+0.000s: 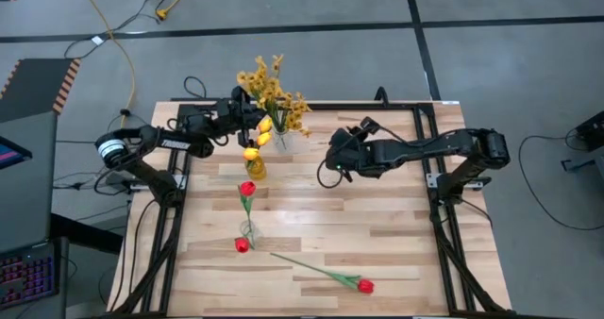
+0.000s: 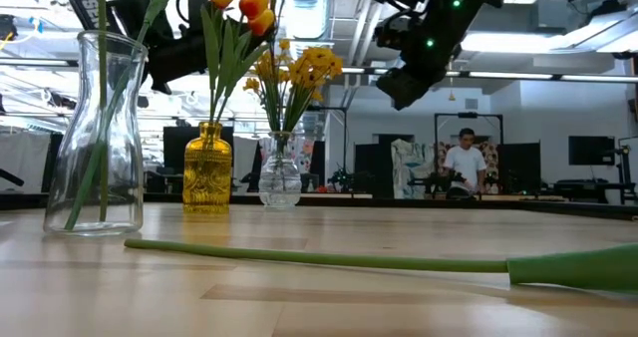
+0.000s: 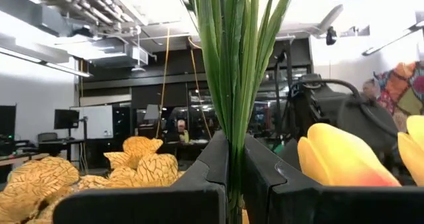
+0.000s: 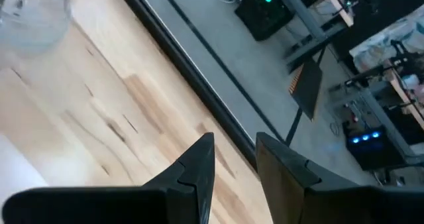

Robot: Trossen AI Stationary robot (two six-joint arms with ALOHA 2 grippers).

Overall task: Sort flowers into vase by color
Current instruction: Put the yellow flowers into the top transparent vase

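Note:
My left gripper (image 1: 248,128) is shut on the green stems and leaves (image 3: 232,85) of mustard-yellow sprays, beside the yellow-orange tulips (image 1: 257,145), which stand in a yellow glass vase (image 2: 207,168) at the table's far middle. Beside it, a clear round vase (image 2: 279,177) holds mustard-yellow sprays (image 1: 274,92). A tall clear vase (image 2: 100,138) nearer the front holds red tulips (image 1: 247,189). Another red tulip (image 1: 365,285) lies flat on the table at the front. My right gripper (image 1: 330,165) is open and empty, above the table to the right of the vases. My left gripper pinches the sprays' bundled stems and leaves (image 3: 233,159) between its two fingers (image 3: 199,177), below the flower heads. The fingers come level from the table's left, across the stems. The stems stand upright, and their lower ends go down toward the clear round vase (image 2: 211,128).
The lying tulip's long stem (image 2: 319,259) crosses the front of the table. Bare wooden tabletop (image 1: 377,220) lies at the middle and right. Metal frame rails (image 1: 444,215) run along the table's sides. A person (image 2: 466,163) stands far off in the room behind.

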